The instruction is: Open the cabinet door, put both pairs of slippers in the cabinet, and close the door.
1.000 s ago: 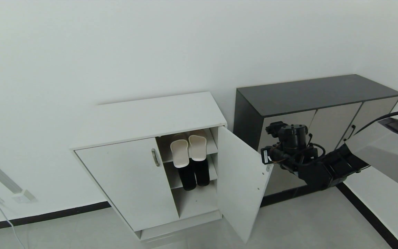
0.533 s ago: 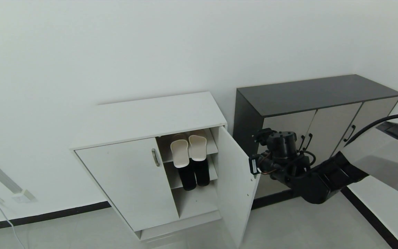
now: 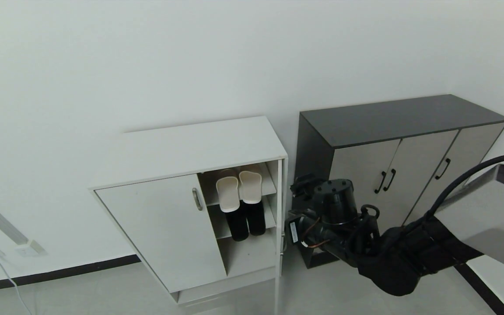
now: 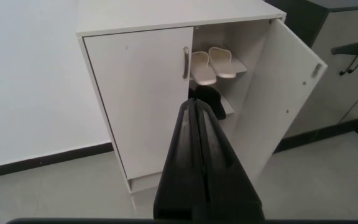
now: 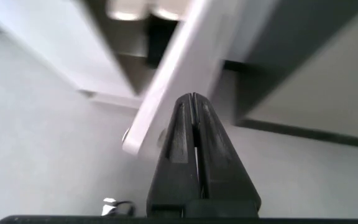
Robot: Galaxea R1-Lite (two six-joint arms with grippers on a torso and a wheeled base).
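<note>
Both pairs lie in the cabinet [image 3: 190,144], white slippers [image 3: 239,189] on the upper shelf [image 3: 268,185] and black slippers [image 3: 245,223] below, so we judge the closing is in hand. The right gripper [image 5: 194,98], fingers pressed together, is at the free edge of the open door [image 4: 288,99], and we should push along the door's arc, minding the overhanging slipper ends. The left gripper [image 4: 195,104], fingers also together, hangs before the cabinet, and we find no readable writing, since the white label [image 3: 292,232] on the right arm [image 3: 392,258] is too small.
</note>
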